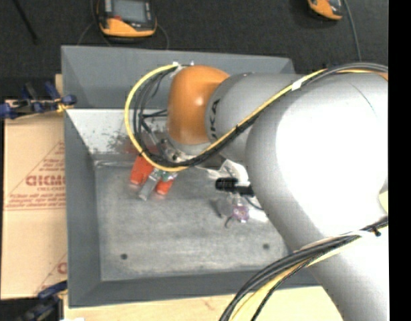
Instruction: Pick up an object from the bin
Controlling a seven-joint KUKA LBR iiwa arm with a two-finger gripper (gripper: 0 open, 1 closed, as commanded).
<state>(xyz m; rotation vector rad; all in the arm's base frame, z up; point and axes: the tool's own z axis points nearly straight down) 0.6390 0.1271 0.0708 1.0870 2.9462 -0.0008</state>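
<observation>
- Nearest the camera, the grey arm (312,199), reaching in from the right and hiding the right side of the bin (81,246).
- At its end, below the orange cover (192,105), the gripper (152,179), low over the floor in the far-left part of the bin.
- Directly at the gripper, its two red-orange fingers (164,187), with a grey bit (149,190) between them.
- Not possible to tell whether the gripper is apart, together or clamped on something, nor whether it touches the grey bit or only hangs just above.
- One finger on the left of the gripper, the other on the right; long axes too unclear to give.
- Probably no sideways travel needed, only lowering and closing.
- Sloping back wall (105,129) near, so little room on the far side.
- Farther right, at the arm's edge, a small black thing (225,184) and a pale violet thing (240,212), near each other and well apart from the grey bit.
- Not in the way, as far as can be judged.
</observation>
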